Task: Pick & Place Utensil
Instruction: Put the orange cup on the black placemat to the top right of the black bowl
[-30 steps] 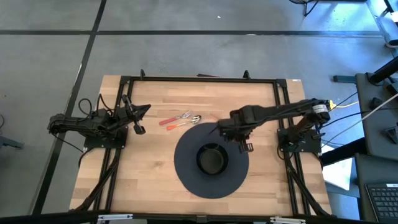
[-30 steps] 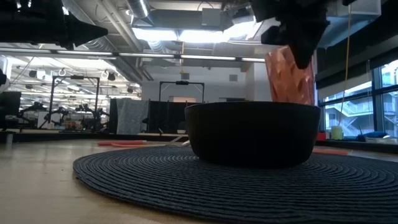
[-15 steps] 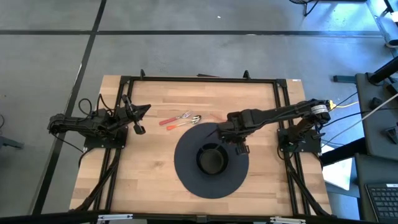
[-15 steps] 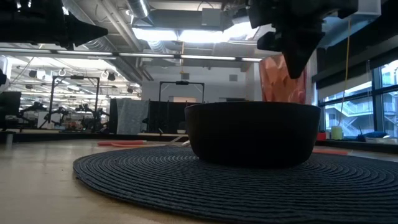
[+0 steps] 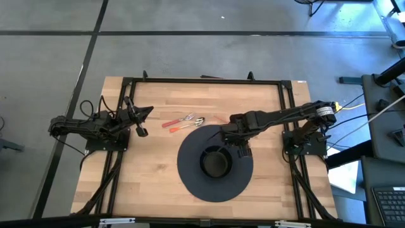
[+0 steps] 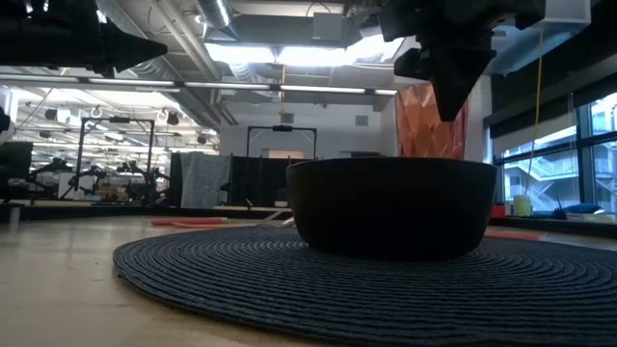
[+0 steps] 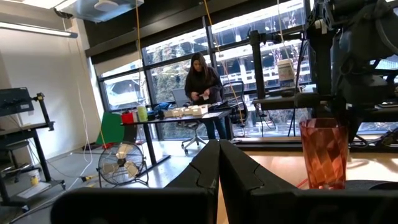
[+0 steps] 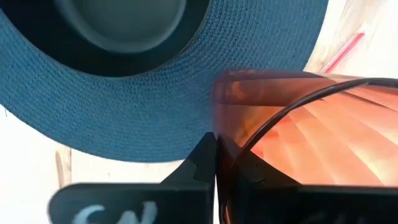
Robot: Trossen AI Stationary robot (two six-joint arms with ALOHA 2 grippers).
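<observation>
The right gripper (image 5: pixel 242 150) pinches the rim of an orange tumbler (image 6: pixel 431 120), holding it over the far right part of the dark round placemat (image 5: pixel 190 180), just right of the black bowl (image 5: pixel 215 163) at the mat's centre. The utensils (image 5: pixel 185 121), orange-handled, lie on the wooden table (image 5: pixel 152 183) just beyond the mat's far left edge. The left gripper (image 5: pixel 142 132) rests at the table's left side, fingers pressed together on nothing.

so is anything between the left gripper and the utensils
Nothing visible does. In the high view the left gripper, shut, sits by the table's left side, and the utensils lie on bare wood beyond it. The mat, bowl and right gripper sit farther right.
</observation>
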